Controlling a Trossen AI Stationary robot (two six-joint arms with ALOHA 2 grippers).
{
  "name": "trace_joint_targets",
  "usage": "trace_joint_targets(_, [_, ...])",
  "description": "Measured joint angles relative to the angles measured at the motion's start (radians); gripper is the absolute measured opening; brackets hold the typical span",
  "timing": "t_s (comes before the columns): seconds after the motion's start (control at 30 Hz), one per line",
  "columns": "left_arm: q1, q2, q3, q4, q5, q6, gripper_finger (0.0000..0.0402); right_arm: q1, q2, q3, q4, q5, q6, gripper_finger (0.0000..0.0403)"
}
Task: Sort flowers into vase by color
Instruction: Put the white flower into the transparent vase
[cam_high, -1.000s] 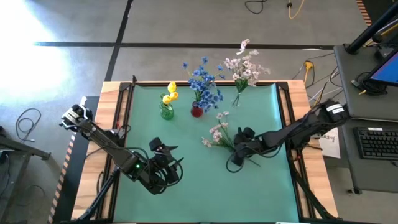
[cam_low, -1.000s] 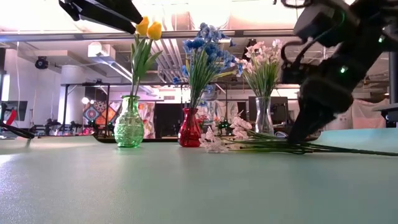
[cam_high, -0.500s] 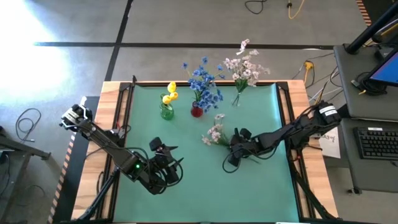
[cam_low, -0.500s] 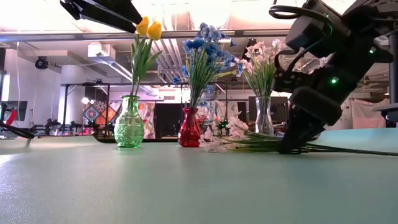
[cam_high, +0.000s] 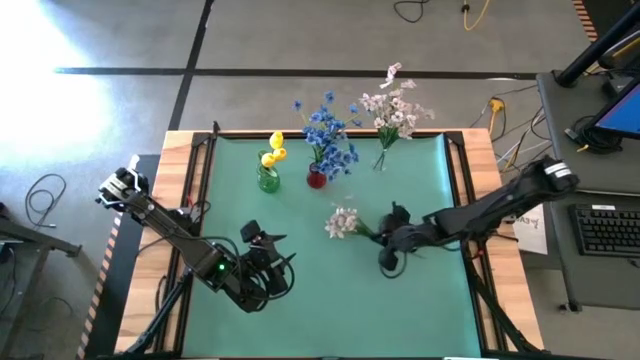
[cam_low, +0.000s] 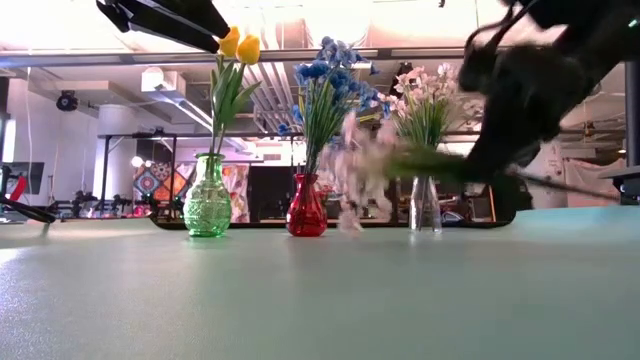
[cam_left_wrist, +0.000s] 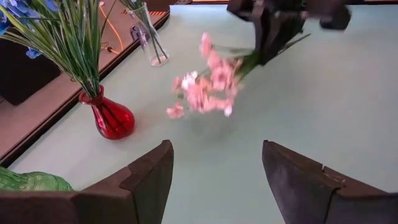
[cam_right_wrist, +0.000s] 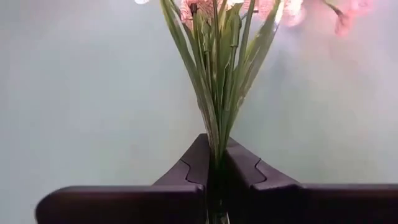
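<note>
Right gripper (cam_high: 392, 241) has just clamped shut on the pink-white spray (cam_high: 343, 221) by its stems and lifted it off the table (cam_high: 300, 310); blossoms hang ahead of the fingers. Pick done; clear vase (cam_high: 379, 160) likely next. Left gripper (cam_high: 268, 272) waits open.

Grey floor (cam_high: 300, 40), desk keyboard (cam_high: 606, 228)
</note>
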Motion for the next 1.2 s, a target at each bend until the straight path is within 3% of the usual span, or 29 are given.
trace_joint_targets(0.17, [0.005, 0.000, 0.000, 0.000, -0.009, 0.000, 0.0230, 0.062, -0.143, -0.081, 0.081, 0.138, 0.011, 0.0018])
trace_joint_targets(0.37, [0.006, 0.000, 0.000, 0.007, -0.062, 0.000, 0.0230, 0.096, -0.233, -0.200, 0.428, 0.278, -0.107, 0.0018])
trace_joint_targets(0.63, [0.009, 0.000, 0.000, 0.033, -0.070, 0.000, 0.0230, 0.096, -0.238, -0.337, 1.194, 0.294, -0.583, 0.0018])
trace_joint_targets(0.8, [0.016, 0.000, 0.000, 0.034, -0.093, 0.000, 0.0230, 0.073, -0.239, -0.354, 1.516, 0.294, -0.826, 0.0018])
trace_joint_targets(1.2, [0.057, 0.000, 0.000, 0.037, -0.103, 0.006, 0.0230, -0.109, -0.224, -0.238, 1.593, 0.276, -1.137, 0.0017])
